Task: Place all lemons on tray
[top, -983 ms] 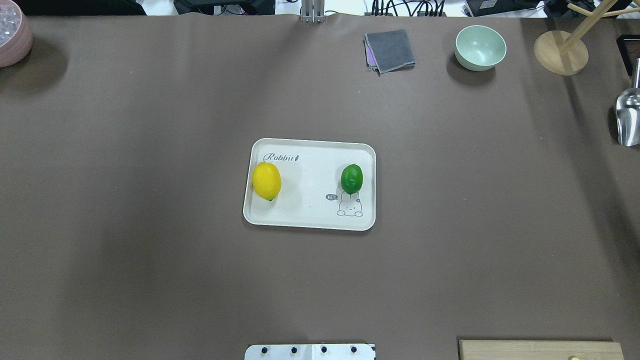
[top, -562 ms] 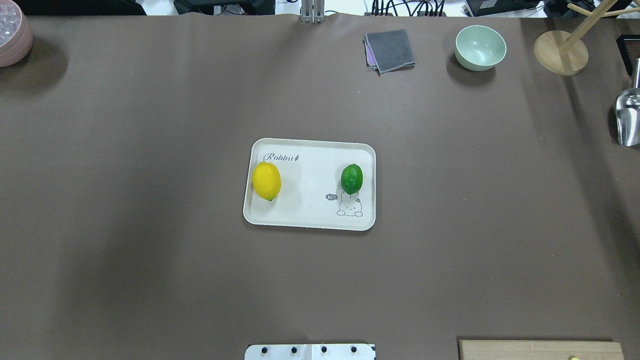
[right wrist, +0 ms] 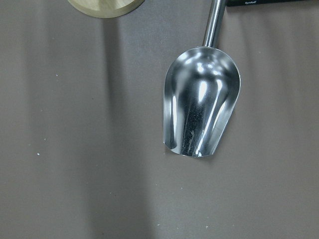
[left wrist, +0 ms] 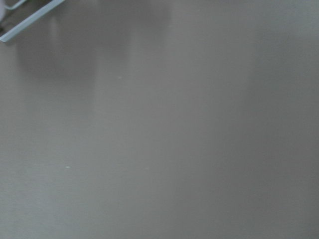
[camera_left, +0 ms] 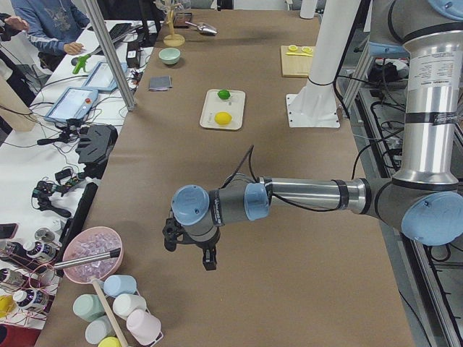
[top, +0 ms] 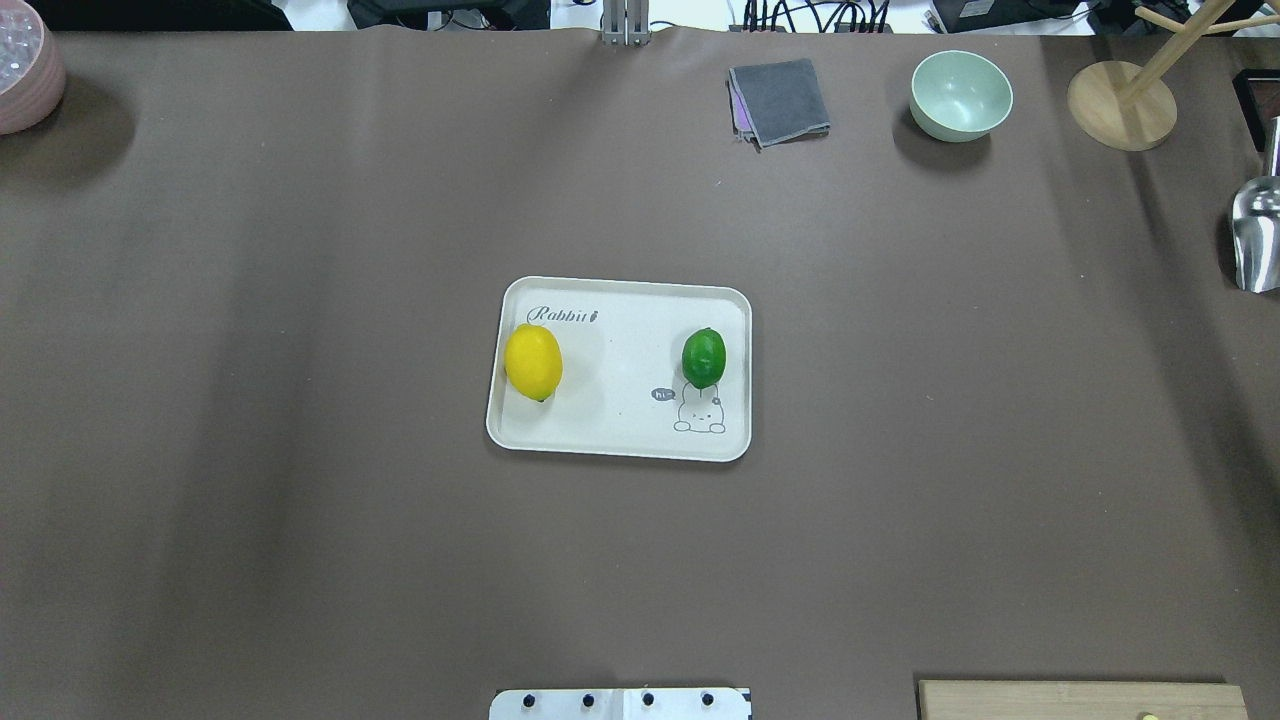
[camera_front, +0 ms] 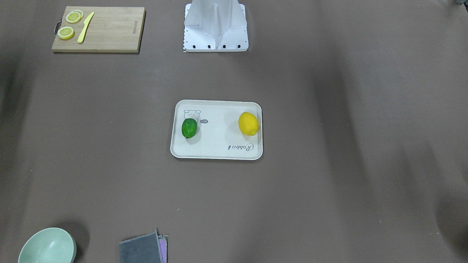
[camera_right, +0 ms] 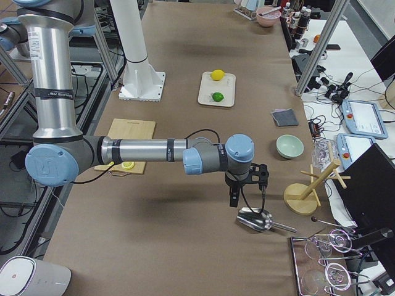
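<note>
The cream-white tray (top: 620, 410) lies at the table's middle. The yellow lemon (top: 533, 362) rests on its left part and the green lemon (top: 704, 357) on its right part, above the bear drawing. In the front-facing view the tray (camera_front: 219, 140) holds the green lemon (camera_front: 189, 128) at left and the yellow lemon (camera_front: 248, 123) at right. Neither gripper touches them. My left gripper (camera_left: 189, 253) hangs over bare table far from the tray, near a pink bowl. My right gripper (camera_right: 247, 192) hangs over a metal scoop (right wrist: 202, 112). Both are open.
A green bowl (top: 960, 95), a grey cloth (top: 779, 100) and a wooden stand (top: 1120, 105) sit along the far edge. The scoop (top: 1257, 235) lies at the right edge. A cutting board (camera_front: 106, 31) holds lemon slices and a yellow knife. A pink bowl (top: 25, 65) is far left.
</note>
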Controlling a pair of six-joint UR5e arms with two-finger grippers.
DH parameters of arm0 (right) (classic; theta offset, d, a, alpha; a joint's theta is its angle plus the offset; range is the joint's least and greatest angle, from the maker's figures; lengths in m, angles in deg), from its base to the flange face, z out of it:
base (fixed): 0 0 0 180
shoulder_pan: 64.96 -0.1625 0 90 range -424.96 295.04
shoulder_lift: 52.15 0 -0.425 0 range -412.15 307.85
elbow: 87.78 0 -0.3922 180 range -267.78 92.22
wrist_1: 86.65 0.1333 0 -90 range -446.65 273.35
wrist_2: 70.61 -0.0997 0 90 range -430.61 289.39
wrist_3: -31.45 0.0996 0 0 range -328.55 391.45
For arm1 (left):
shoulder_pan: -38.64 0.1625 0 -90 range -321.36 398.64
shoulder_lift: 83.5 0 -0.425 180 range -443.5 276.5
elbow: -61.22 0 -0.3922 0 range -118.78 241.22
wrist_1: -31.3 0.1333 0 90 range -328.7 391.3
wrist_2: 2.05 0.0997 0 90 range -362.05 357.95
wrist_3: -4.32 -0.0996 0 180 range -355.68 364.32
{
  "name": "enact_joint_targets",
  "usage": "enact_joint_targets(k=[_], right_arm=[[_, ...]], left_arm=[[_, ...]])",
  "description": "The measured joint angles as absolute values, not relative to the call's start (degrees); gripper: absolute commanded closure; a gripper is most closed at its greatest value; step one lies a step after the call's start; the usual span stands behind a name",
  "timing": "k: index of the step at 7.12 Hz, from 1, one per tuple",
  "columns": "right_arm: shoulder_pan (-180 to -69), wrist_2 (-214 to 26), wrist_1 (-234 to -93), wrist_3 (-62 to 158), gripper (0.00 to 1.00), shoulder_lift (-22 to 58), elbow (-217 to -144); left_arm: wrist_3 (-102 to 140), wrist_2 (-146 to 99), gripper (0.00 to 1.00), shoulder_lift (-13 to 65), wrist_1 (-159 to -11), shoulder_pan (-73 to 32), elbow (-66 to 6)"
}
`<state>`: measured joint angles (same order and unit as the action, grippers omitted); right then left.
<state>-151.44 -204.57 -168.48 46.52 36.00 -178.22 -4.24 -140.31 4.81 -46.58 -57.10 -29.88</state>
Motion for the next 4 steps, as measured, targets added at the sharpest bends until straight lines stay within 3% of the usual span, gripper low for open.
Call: enact_joint_targets(k=[4], right_arm=[[-151.44, -204.47, -168.49, 46.53, 0.01, 35.92, -178.14]], left_arm=[[-8.53, -140.39, 0.02, 4.75, -46.91, -58.37, -26.85]])
